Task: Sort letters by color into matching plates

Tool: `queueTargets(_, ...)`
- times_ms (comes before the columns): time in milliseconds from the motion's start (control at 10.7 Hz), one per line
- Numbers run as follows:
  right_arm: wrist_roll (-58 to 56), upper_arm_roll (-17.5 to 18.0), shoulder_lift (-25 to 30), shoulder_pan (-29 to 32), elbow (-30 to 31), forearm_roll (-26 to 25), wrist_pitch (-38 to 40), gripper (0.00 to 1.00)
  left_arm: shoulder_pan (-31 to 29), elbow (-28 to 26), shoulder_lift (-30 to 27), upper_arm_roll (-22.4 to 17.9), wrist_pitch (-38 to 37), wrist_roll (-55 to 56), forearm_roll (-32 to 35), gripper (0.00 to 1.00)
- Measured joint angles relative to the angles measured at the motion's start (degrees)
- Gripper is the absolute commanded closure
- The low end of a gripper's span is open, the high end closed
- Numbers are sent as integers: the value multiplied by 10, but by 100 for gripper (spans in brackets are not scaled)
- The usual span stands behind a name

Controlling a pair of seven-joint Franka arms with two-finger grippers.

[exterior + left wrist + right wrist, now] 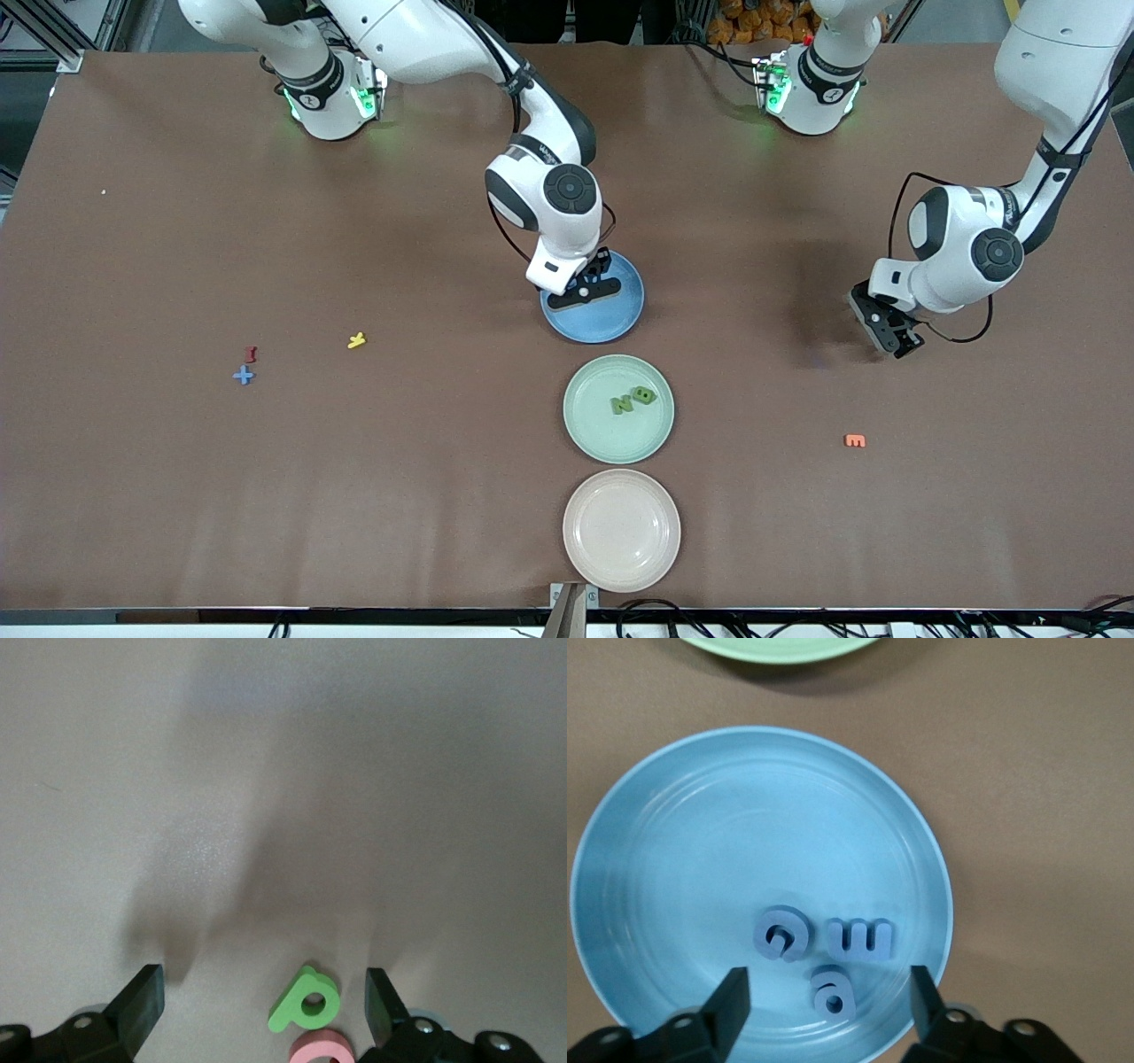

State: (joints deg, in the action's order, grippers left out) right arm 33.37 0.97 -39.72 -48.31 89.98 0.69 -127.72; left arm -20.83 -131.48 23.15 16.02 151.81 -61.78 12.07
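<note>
While the right gripper [586,285] hovers spread-jawed over the blue plate [620,323], the left gripper [889,332] waits, jaws spread.

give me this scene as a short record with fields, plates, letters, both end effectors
blue plate: three blue letters in it
green plate: two green letters in it
beige plate: holds nothing, nearest the front camera
loose letters: red, blue cross, yellow toward the right arm's end; orange toward the left arm's end
right end effector: open, over blue plate
left end effector: open, over green and pink letter on the table
</note>
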Motion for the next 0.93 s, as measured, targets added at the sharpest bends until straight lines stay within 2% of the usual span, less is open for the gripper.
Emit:
queueTargets(559,-26,-12,2,26,-15,-20,0,0,0,-23,-3,0,40,0,0,0)
queueTargets(931,-123,-26,24,132,-24,-21,31,0,-12,-28,-2,-1,57,-27,0,0)
